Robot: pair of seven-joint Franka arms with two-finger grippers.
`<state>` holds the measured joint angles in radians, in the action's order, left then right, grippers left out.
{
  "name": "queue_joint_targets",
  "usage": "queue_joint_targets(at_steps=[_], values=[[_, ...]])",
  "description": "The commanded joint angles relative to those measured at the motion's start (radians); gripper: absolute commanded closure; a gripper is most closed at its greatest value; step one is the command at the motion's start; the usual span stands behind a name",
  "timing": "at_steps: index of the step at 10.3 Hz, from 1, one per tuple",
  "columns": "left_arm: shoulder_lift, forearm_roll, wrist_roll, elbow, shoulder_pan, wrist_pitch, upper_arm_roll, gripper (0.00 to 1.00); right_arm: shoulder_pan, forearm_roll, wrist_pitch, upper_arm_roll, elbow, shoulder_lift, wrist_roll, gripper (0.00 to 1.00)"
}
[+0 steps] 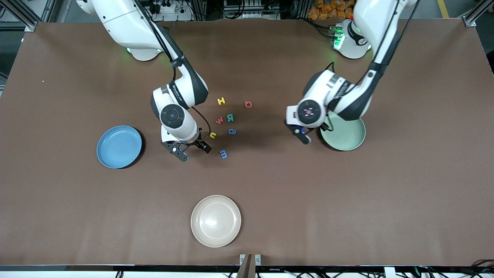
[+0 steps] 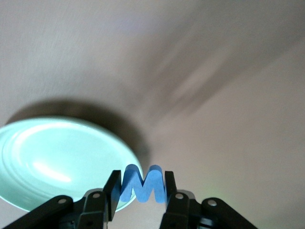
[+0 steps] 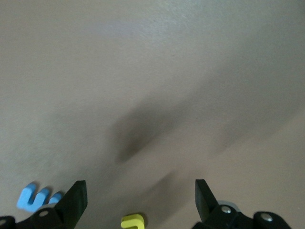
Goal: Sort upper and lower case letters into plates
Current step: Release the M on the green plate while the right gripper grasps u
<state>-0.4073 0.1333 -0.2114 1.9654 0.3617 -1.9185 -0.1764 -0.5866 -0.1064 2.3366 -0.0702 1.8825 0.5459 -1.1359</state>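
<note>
My left gripper (image 2: 141, 193) is shut on a blue letter M (image 2: 143, 183), held upright between its fingers. In the front view the left gripper (image 1: 303, 136) hangs just beside the rim of the pale mint green plate (image 1: 344, 134) (image 2: 57, 162), toward the table's middle. My right gripper (image 1: 192, 150) (image 3: 140, 200) is open and low over the table, with a yellow letter u (image 1: 212, 134) (image 3: 132, 222) by its fingers and a blue m (image 1: 223, 154) (image 3: 37, 198) close by. The blue plate (image 1: 119, 146) lies toward the right arm's end. No letters show in either plate.
More loose letters lie mid-table: a yellow H (image 1: 221, 101), a red G (image 1: 248, 104), a red W (image 1: 219, 120), a green R (image 1: 230, 117) and a small blue letter (image 1: 232, 131). A beige plate (image 1: 216, 221) sits near the front edge.
</note>
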Motion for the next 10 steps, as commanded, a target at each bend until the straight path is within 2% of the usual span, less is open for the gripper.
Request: queue_joint_targets(at_steps=[1, 3, 5, 6, 7, 8, 9, 10], values=[[0.119, 0.023, -0.016, 0.194, -0.072, -0.12, -0.009, 0.94, -0.018, -0.015, 0.113, 0.027, 0.064, 0.002, -0.033, 0.0], [0.147, 0.06, -0.016, 0.3, -0.101, -0.253, -0.009, 0.94, -0.012, -0.015, 0.142, 0.062, 0.084, -0.004, -0.027, 0.0], [0.139, 0.084, -0.029, 0.339, -0.148, -0.324, -0.011, 0.93, -0.009, -0.013, 0.145, 0.099, 0.099, -0.015, -0.027, 0.0], [0.136, 0.085, -0.029, 0.339, -0.149, -0.329, -0.011, 0.88, -0.009, -0.001, 0.147, 0.118, 0.122, -0.02, -0.024, 0.0], [0.134, 0.085, -0.029, 0.337, -0.149, -0.329, -0.011, 0.7, -0.006, 0.023, 0.156, 0.124, 0.148, -0.033, -0.024, 0.0], [0.127, 0.085, -0.028, 0.334, -0.149, -0.329, -0.011, 0.24, -0.004, 0.03, 0.168, 0.125, 0.164, -0.037, -0.024, 0.0], [0.124, 0.085, -0.028, 0.331, -0.149, -0.329, -0.011, 0.0, 0.004, 0.028, 0.176, 0.125, 0.165, -0.035, -0.024, 0.0], [0.125, 0.085, -0.02, 0.329, -0.147, -0.329, -0.012, 0.0, 0.011, 0.03, 0.181, 0.128, 0.165, -0.035, -0.024, 0.0]])
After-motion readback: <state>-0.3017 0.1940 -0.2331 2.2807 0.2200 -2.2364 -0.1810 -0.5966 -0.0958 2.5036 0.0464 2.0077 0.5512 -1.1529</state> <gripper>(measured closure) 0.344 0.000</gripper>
